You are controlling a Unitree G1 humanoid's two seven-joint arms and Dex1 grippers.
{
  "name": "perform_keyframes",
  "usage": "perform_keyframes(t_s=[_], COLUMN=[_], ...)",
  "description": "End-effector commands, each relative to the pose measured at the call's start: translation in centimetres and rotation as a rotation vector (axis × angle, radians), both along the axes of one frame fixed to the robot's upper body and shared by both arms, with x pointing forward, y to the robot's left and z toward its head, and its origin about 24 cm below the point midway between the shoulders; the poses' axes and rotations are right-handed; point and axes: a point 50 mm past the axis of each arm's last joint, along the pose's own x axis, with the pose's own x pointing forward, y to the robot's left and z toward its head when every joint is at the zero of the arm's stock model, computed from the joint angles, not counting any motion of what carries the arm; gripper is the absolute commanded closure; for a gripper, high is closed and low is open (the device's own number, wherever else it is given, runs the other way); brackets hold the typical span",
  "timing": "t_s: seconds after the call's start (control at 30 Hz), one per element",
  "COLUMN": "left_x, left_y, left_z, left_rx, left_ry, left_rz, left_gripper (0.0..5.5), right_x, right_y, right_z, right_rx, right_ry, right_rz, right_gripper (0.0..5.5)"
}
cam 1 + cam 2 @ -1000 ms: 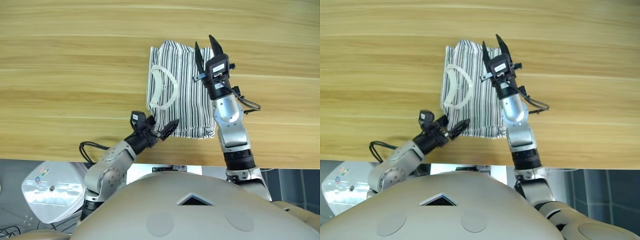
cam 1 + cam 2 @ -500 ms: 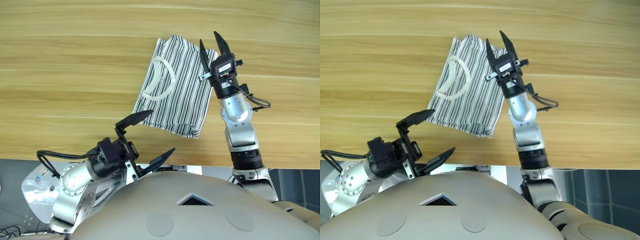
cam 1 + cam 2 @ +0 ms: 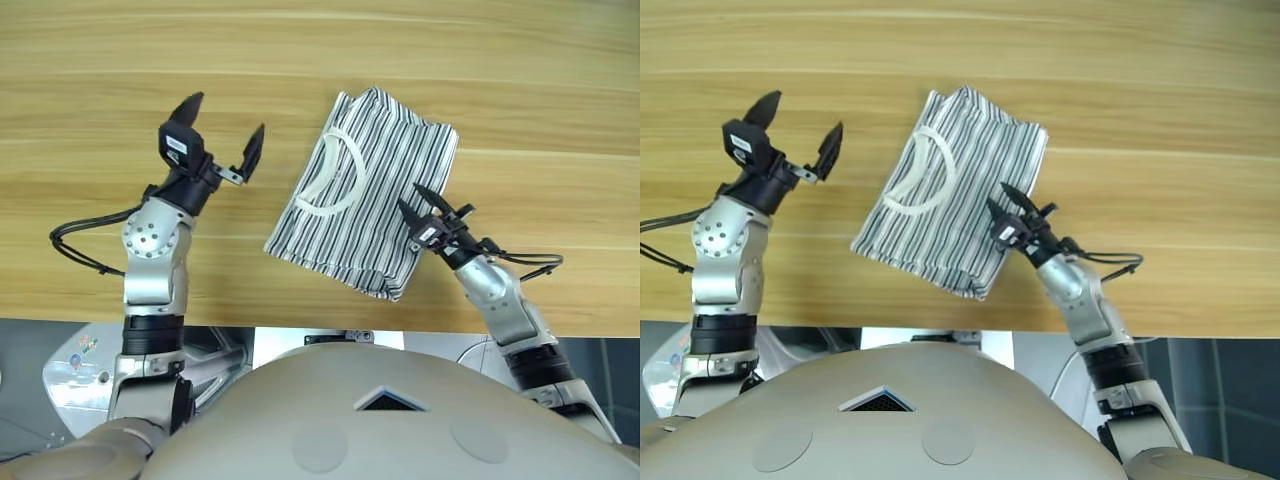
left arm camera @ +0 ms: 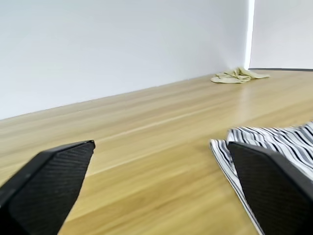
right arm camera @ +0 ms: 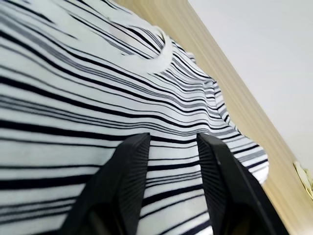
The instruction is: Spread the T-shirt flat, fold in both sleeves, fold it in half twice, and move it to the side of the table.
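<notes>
Nearest the robot, the right pincer [image 3: 409,197] hangs low over the near right corner of the black-and-white striped cotton T-shirt [image 3: 365,180]. Its two dark fingers [image 5: 123,186] are narrowly parted with only striped cloth showing behind the gap, so it is released and grasps nothing.

The shirt is already a compact, roughly rectangular bundle with the neckline on top. It lies skewed on the pale wooden tabletop [image 3: 120,60], close to the front edge and somewhat right of the middle.

Left of the shirt and apart from it, the left pincer [image 3: 228,113] is raised above the wood. Its fingers are spread wide and it holds nothing.

Far off along the tabletop, near the wall, lies a crumpled pale yellow cloth [image 4: 238,75].

Judging from the finished folds, spreading, sleeve folding and both halvings look done, and the step in hand is the last one: moving the bundle to the side of the table. That probably calls for a pincer to close on a thick folded edge, or to press down on the stack. The stack would then slide sideways as one piece, slowly enough that the layers neither splay nor unfold.

Counted: one T-shirt, two pincers, one yellow cloth, one tabletop.
</notes>
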Motion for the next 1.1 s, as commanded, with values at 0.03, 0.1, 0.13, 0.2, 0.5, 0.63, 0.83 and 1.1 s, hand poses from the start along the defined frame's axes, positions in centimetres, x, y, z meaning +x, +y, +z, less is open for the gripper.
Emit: perform_keyframes(t_s=[0.03,0.1,0.13,0.2,0.5,0.63,0.83,1.1], left_x=[0.0,-1.0,-1.4,-1.7,-2.3,-2.6,-2.4,-0.4], left_y=[0.6,-0.3,-1.0,-2.3,-4.4,-4.1,-4.0,-1.4], left_z=[-1.5,-2.5,-3.0,-3.5,-3.9,-4.0,-3.8,-0.1], left_rx=[0.067,0.072,0.064,0.037,-0.016,-0.024,-0.013,0.06], left_ry=[0.079,0.106,0.115,0.123,0.121,0.115,0.091,-0.057], left_rz=[-0.042,-0.102,-0.129,-0.159,-0.249,-0.262,-0.255,-0.181], left_gripper=[0.44,0.44,0.44,0.44,0.44,0.44,0.44,0.44], right_x=[0.3,2.3,3.1,4.5,7.1,5.6,-0.6,-2.2], right_y=[-2.2,-2.2,-1.7,-0.5,2.0,0.7,-2.6,-1.1], right_z=[-2.4,-1.2,-0.9,-0.7,1.6,9.0,6.2,-1.0], right_rx=[-0.156,-0.177,-0.18,-0.18,-0.032,0.381,0.301,0.041], right_ry=[0.098,-0.001,-0.031,-0.066,-0.234,-0.464,-0.162,0.088], right_rz=[-0.069,-0.044,-0.018,0.033,0.081,0.003,0.081,0.128], right_gripper=[3.73,3.73,3.73,3.73,3.73,3.73,3.73,3.73])
